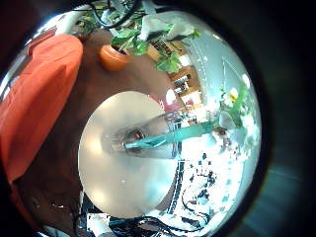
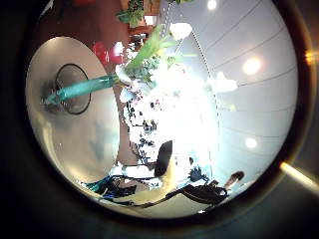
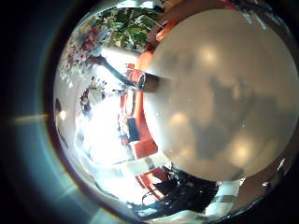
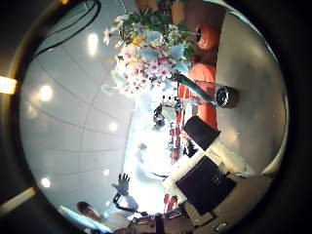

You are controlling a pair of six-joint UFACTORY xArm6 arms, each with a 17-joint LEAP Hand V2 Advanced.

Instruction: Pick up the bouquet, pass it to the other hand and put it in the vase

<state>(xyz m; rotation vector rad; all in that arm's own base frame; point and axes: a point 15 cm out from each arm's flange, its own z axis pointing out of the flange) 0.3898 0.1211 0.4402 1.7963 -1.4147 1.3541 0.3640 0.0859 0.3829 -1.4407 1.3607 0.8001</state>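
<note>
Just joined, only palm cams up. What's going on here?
The bouquet already sits with its stems in the vase, which stands on the round table. The flowers lean out to one side of the vase. All four palm views look at it from off to the side. None shows the left hand or the right hand touching the bouquet or vase, so the placing step looks done.

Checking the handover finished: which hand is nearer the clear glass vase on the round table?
Left, probably. The clear glass vase sits large and central in the left hand's view, so that hand hangs over it; in the right hand's view it shows small and off-centre.
</note>
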